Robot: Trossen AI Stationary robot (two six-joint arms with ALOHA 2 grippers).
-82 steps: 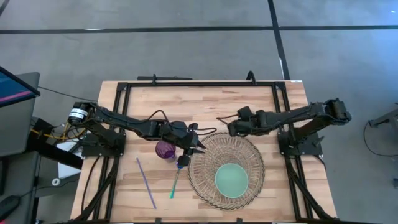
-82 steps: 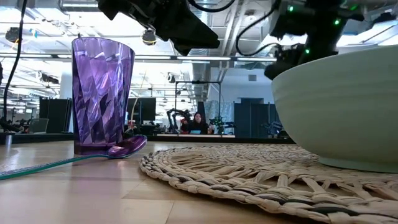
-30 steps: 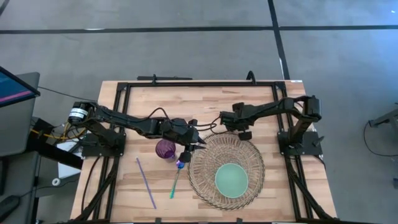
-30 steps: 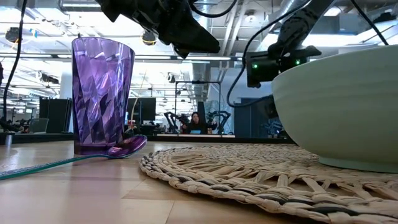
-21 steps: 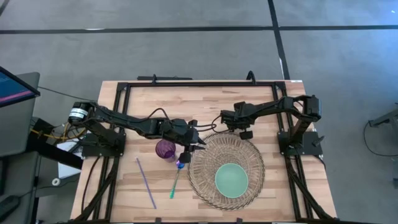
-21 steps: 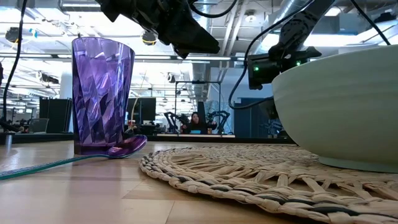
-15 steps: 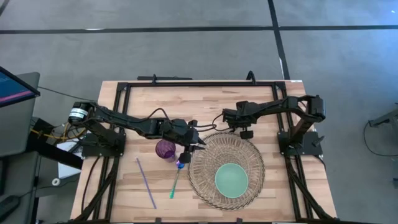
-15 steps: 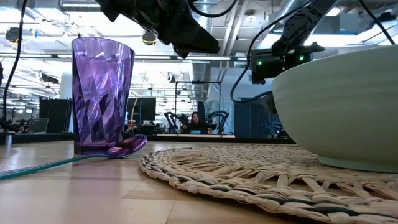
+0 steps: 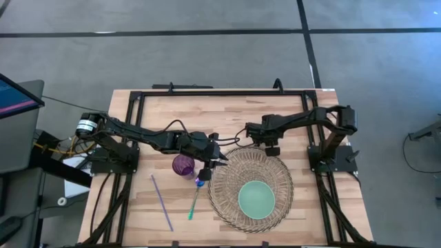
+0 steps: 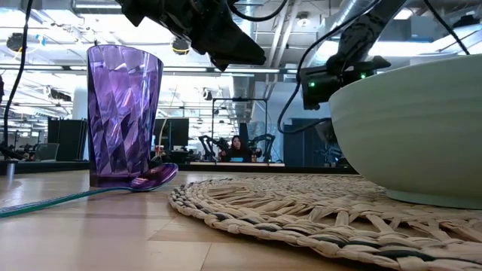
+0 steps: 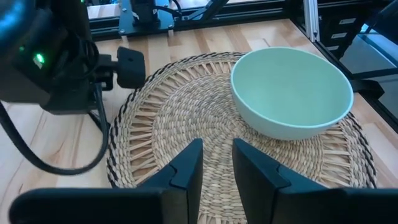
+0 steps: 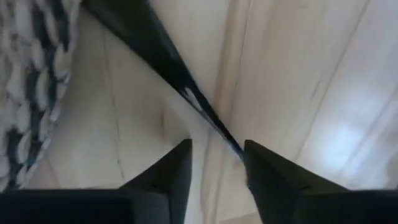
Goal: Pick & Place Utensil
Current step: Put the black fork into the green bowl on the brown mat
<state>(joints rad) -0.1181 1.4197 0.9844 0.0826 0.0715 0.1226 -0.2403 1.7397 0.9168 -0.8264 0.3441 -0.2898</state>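
Observation:
A spoon with a teal handle (image 9: 193, 204) lies flat on the table, and its purple bowl end (image 10: 154, 177) rests by the base of the purple cup (image 10: 124, 113). A thin purple stick (image 9: 162, 202) lies to the left of it. My left gripper (image 9: 212, 164) hovers well above the table between the cup (image 9: 182, 165) and the woven mat (image 9: 227, 186). It is open by a narrow gap in the left wrist view (image 11: 216, 167) and holds nothing. My right gripper (image 9: 249, 129) is open (image 12: 217, 163) above bare wood, just beyond the mat's far edge.
The green bowl (image 9: 256, 198) stands on the round woven mat (image 11: 186, 124), which fills the near right of the table. A dark thin line (image 12: 186, 93) crosses the wood under my right gripper; what it is I cannot tell. A black frame (image 9: 207, 93) rims the table.
Since the earliest frames my right arm has drawn its elbow back toward its base, and its gripper has shifted a little toward the table's left and far edges. Within the last second it has kept moving a little, and its fingers are opening. The spoon, cup and bowl have not moved.

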